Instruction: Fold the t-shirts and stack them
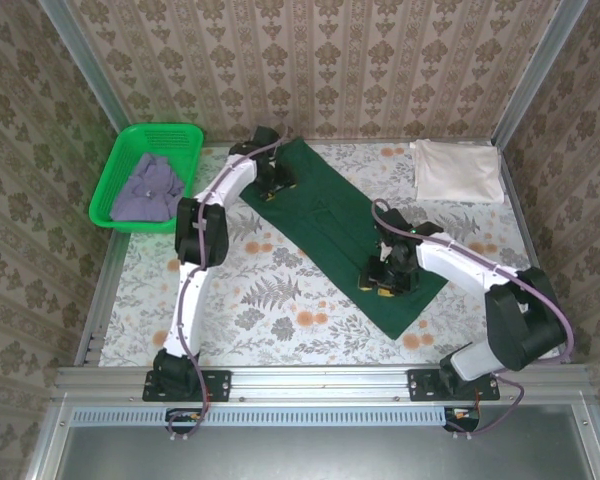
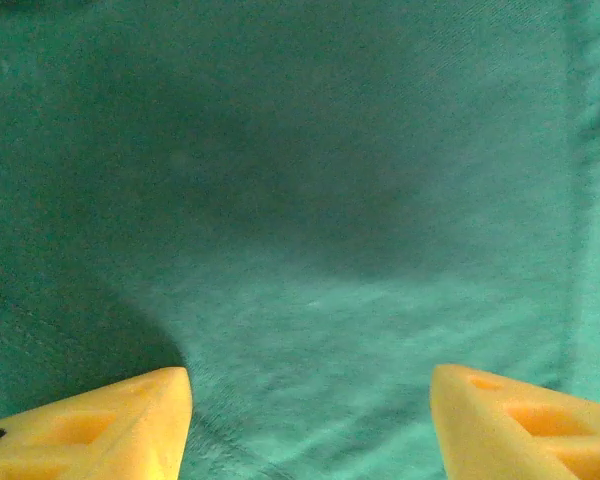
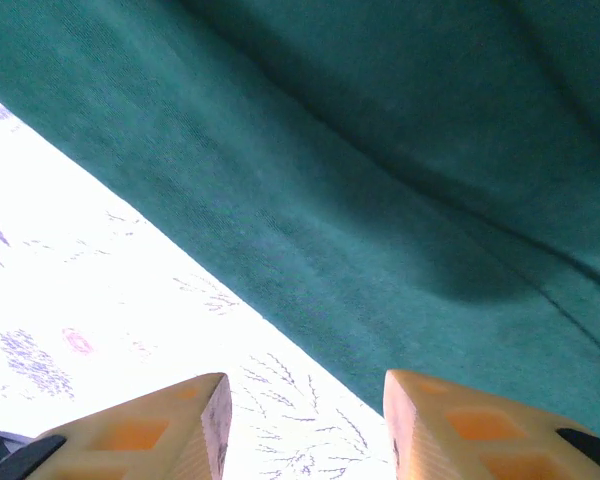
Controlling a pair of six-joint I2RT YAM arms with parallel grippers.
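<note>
L gripper (image 2: 310,390) is seen w/ fingers spread apart, over green shirt (image 1: 330,225) laid diagonally across table (image 1: 280,300). R gripper (image 3: 305,395) is held apart too, at shirt's near edge. White shirt (image 1: 458,170) is folded far right; lavender shirt (image 1: 148,188) is bunched in basket (image 1: 105,195).

The dark green t-shirt (image 1: 330,215), cream-white t-shirt (image 1: 458,170) and bright green basket (image 1: 158,129) are set off against a fern-printed tabletop (image 1: 270,300).
</note>
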